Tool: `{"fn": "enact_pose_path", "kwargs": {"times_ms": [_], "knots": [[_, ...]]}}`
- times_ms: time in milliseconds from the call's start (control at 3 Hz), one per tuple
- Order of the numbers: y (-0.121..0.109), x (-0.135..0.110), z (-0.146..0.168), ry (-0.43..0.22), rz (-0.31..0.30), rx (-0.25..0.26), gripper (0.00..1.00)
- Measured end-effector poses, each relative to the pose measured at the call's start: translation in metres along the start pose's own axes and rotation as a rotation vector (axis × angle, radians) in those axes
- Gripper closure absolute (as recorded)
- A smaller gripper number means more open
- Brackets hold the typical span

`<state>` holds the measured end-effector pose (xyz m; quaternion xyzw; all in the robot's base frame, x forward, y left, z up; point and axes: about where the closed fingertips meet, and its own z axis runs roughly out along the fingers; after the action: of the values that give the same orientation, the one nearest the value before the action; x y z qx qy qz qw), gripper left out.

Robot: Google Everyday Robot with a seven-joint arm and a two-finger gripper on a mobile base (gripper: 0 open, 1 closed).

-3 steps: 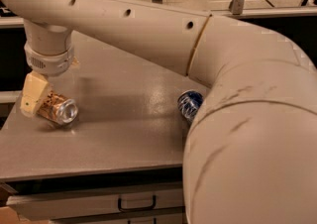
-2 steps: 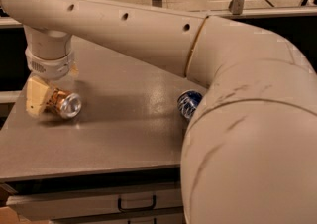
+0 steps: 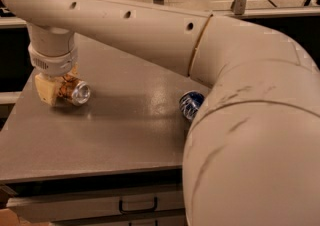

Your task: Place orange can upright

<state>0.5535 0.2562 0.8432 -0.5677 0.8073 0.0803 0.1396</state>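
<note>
Closing on one orange can [image 3: 76, 92], the hand [image 3: 56, 86] hangs apart from one blue can [image 3: 191, 104].

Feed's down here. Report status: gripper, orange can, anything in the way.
Gripper over table, left in view, closing on orange can. Can on its side, not upright yet. Blue and white can lies apart to the right.

Your arm [image 3: 150, 30] is smooth cream-beige plastic, thick and tubular, with a row of small dark round holes along its upper link. A thin seam joins that link to the bulky near segment [image 3: 250, 160], which carries dark scuff marks. A pale ribbed collar [image 3: 52, 62] rings the wrist, and below it, at far left, sits your tan-yellow gripper [image 3: 57, 89].
</note>
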Motion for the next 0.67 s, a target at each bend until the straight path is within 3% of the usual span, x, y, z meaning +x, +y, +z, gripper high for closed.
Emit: {"fn": "enact_pose_path", "kwargs": {"times_ms": [333,667], "knots": [[-0.029,-0.006,-0.031,-0.076,-0.013,0.059,0.88],[-0.062,-0.011,-0.073,-0.22,-0.062,0.104,1.0]]}}
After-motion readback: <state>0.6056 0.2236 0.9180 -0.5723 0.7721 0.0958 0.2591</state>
